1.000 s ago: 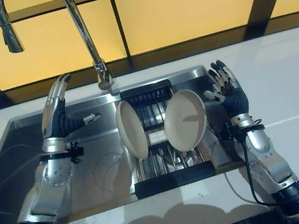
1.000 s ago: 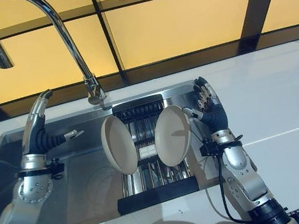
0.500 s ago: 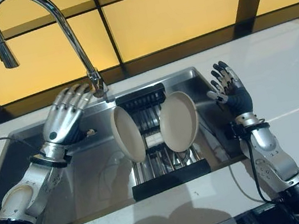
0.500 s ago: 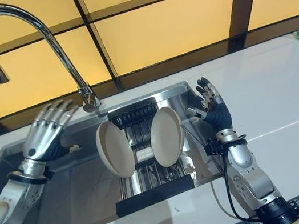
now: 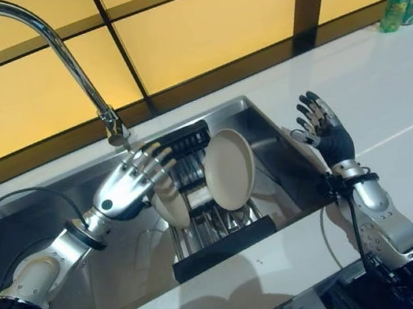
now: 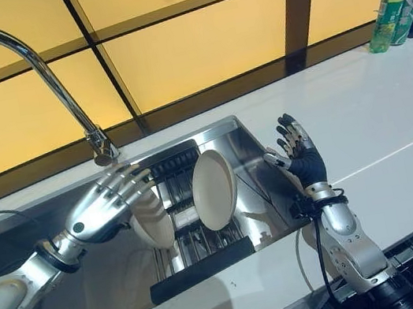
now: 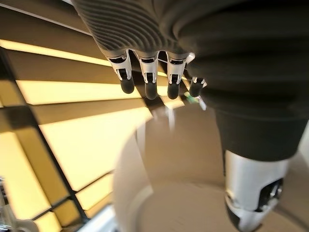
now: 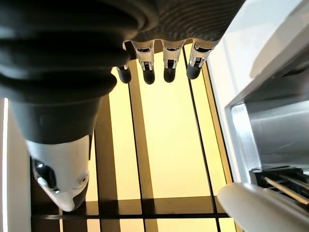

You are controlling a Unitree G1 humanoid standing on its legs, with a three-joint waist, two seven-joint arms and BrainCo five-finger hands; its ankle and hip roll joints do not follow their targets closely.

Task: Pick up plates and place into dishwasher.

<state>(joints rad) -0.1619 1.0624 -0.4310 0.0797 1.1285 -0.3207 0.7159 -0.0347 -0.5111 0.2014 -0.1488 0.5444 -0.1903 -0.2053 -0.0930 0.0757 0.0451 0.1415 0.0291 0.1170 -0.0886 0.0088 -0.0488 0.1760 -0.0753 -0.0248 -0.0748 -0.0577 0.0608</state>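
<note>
Two beige plates stand on edge in the black rack (image 5: 224, 251) inside the steel sink (image 5: 265, 124) at frame centre: the left plate (image 6: 150, 220) sits partly behind the left hand (image 5: 128, 186), whose fingers are spread straight and grip nothing, beside the right plate (image 5: 229, 168). The right hand (image 5: 323, 127) is raised right of centre over the sink's edge, fingers loosely open and empty.

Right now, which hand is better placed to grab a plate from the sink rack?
Left. The left hand hangs open right at the left plate; the right hand is raised over the counter, clear of the right plate.
</note>
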